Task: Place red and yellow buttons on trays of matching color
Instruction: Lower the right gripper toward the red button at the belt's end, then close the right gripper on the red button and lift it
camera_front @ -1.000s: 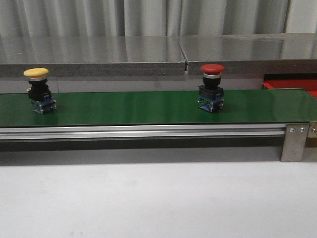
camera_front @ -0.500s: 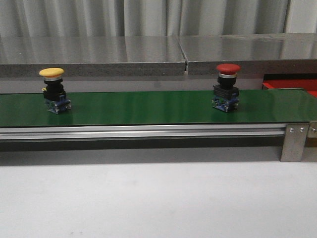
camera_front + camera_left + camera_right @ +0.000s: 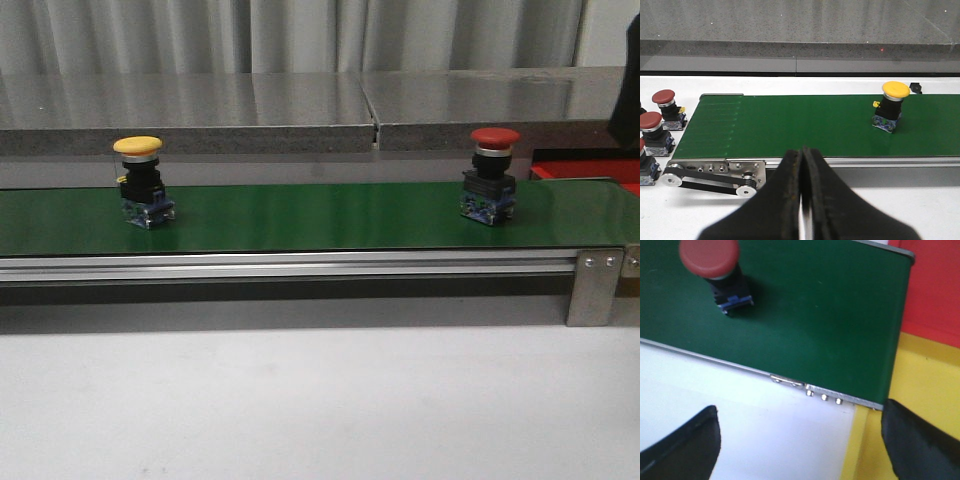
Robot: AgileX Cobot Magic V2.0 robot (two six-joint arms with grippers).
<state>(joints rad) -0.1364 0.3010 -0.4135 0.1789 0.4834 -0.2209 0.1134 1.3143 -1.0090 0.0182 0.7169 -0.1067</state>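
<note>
On the long green conveyor belt [image 3: 320, 215] stand two mushroom-capped push buttons, well apart — the yellow-capped button [image 3: 143, 182] toward its left, the red-capped button [image 3: 490, 176] near its right end. Beyond that end lies the flat red tray [image 3: 590, 170] — partly hidden.

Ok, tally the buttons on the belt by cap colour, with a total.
Yellow button: 1
Red button: 1
Total on the belt: 2
</note>
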